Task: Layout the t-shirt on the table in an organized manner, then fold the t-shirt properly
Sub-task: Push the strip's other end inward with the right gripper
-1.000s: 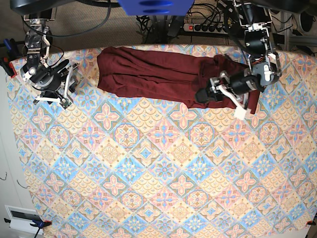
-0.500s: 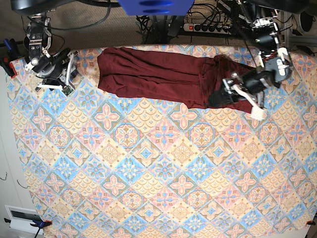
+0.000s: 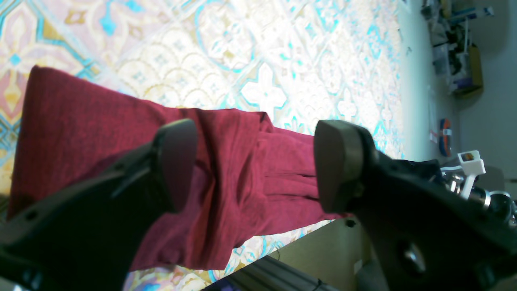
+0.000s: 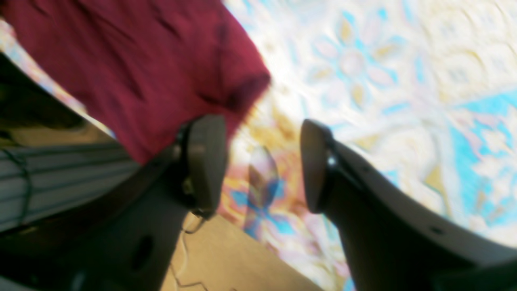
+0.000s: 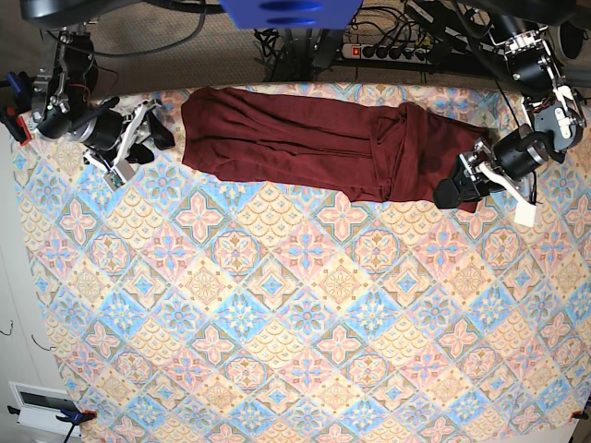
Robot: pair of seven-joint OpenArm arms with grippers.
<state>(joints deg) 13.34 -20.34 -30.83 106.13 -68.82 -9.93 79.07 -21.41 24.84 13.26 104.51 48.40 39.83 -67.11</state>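
Note:
The maroon t-shirt (image 5: 295,138) lies bunched in a long band along the far edge of the table (image 5: 305,305), with folds piled toward its right end. My left gripper (image 5: 459,180) hovers at that right end, open. In the left wrist view its fingers (image 3: 177,161) straddle the t-shirt (image 3: 242,169) from above and hold nothing. My right gripper (image 5: 157,125) is open just off the t-shirt's left end. In the blurred right wrist view the right gripper (image 4: 260,161) is over the bare table (image 4: 404,81), and the t-shirt's corner (image 4: 161,72) lies beside one finger.
The table's far edge (image 5: 277,88) runs just behind the t-shirt, with a power strip (image 5: 388,51) and cables past it. A blue mount (image 5: 286,11) hangs at top centre. Clamps (image 5: 14,115) grip the left edge. The patterned cloth stretches toward the front.
The left gripper has drawn back to the right, still over the t-shirt's right end. The right gripper has swung toward the t-shirt's left end and its jaws have spread wider.

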